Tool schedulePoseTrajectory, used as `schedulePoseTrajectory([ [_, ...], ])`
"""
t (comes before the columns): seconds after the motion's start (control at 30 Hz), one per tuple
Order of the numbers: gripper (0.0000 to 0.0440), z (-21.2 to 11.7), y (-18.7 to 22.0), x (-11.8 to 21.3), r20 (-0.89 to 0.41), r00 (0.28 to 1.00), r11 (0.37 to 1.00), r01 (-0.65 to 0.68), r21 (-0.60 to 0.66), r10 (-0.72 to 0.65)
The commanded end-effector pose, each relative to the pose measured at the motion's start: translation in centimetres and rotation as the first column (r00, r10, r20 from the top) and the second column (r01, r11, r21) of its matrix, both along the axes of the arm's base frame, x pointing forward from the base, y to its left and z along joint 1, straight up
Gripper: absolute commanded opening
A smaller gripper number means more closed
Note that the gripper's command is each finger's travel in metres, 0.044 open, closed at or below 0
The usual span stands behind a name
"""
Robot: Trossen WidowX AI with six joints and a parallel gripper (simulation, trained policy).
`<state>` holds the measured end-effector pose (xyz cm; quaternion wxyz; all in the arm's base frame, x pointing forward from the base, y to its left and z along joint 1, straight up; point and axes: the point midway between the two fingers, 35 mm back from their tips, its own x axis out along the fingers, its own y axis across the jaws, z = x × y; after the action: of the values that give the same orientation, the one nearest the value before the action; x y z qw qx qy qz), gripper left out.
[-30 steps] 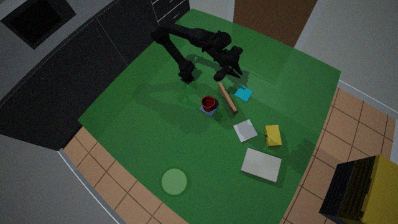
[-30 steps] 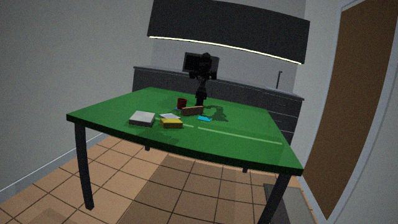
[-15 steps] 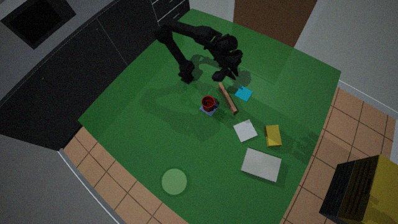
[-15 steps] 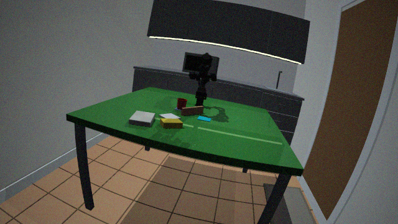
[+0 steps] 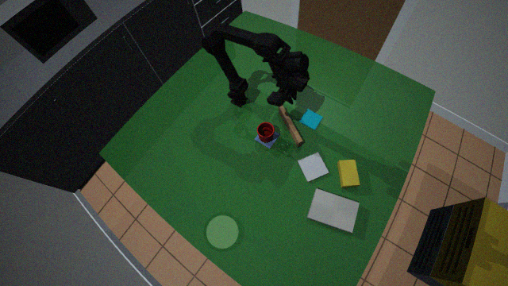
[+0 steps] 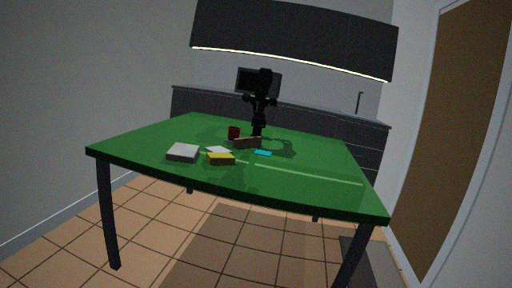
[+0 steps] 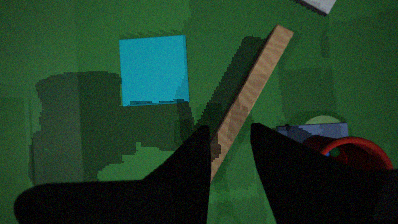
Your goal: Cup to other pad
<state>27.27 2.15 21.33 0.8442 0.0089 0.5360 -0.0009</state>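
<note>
Seen from above, left to right: the red, round, open-topped cup (image 5: 266, 132) (image 6: 234, 133) (image 7: 372, 145) stands upright on a blue-violet square pad (image 5: 270, 145) (image 6: 228, 140) (image 7: 327, 129); its contents are indistinct. The black two-fingered claw (image 5: 283, 100) (image 6: 259, 100) (image 7: 229, 132) is above the tabletop (image 5: 159, 167) (image 6: 300, 188) (image 7: 100, 20), apart from the cup, fingers slightly parted, nothing between them. A brown wooden bar (image 5: 291, 127) (image 6: 247, 142) (image 7: 250, 95) lies between the cup and a flat cyan square pad (image 5: 311, 119) (image 6: 263, 153) (image 7: 154, 70).
</note>
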Motion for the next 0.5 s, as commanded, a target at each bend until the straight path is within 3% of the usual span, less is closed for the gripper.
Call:
schedulePoseTrajectory([
  [0.0,0.0099,-0.2,-0.4,-0.3,-0.046,0.999,1.000,-0.008,-0.018,0.007],
  [0.47,0.0110,-1.9,-2.3,-2.2,-0.264,0.964,0.996,-0.060,-0.065,0.041],
])
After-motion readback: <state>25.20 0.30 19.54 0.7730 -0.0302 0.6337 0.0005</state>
